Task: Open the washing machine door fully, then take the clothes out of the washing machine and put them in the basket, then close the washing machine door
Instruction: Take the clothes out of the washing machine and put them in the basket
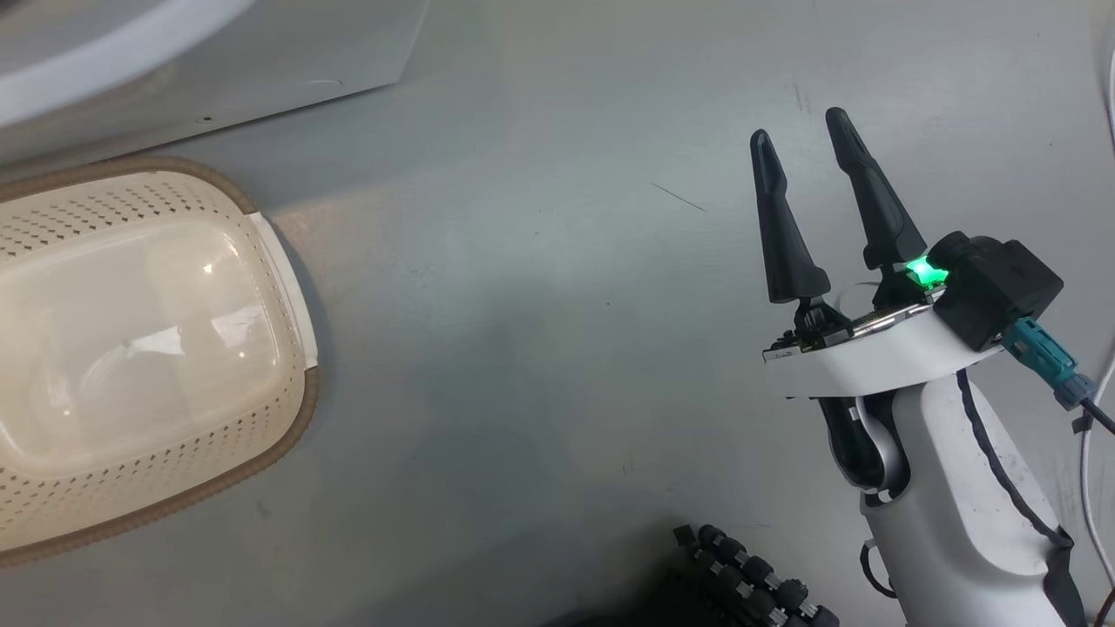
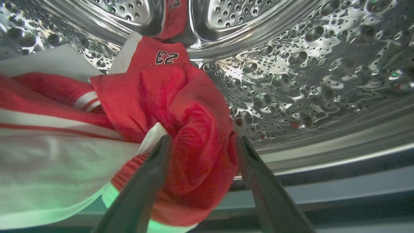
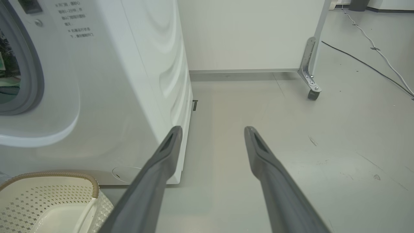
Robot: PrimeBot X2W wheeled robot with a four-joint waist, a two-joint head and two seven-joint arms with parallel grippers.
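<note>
We see the grey floor (image 3: 291,145) spread under everything. On it stands the washing machine (image 3: 123,81), white and boxy. In the right wrist view its grey rubber seal curves at the left edge.

The left wrist view looks into the steel drum (image 2: 307,81), which is dimpled and full of small holes.

The basket (image 1: 104,205) sits on the floor just in front of the machine's lower front, on our left. It has cream perforated sides and a brown rim, and its smooth bottom catches the light.

The clothes (image 2: 181,106) lie inside the drum, heaped against its lower wall near the front lip. They are red fabric with white panels and thin stripes.

The left gripper (image 2: 203,138) reaches into the drum with its two fingers spread wide. A bunched red fold fills the gap between them. We cannot tell whether the pads press on the cloth.

The right gripper (image 1: 799,124) hangs over bare floor, well apart from the basket. Its fingers are apart and nothing is between them. In its own wrist view it points past the machine's corner.

A partition's caster (image 3: 313,94) rests on the floor beyond it, with a dark cable (image 3: 372,64) running behind. The number 23 (image 2: 167,57) shows on one red garment. A green light (image 1: 925,273) glows at the base of the right fingers.
</note>
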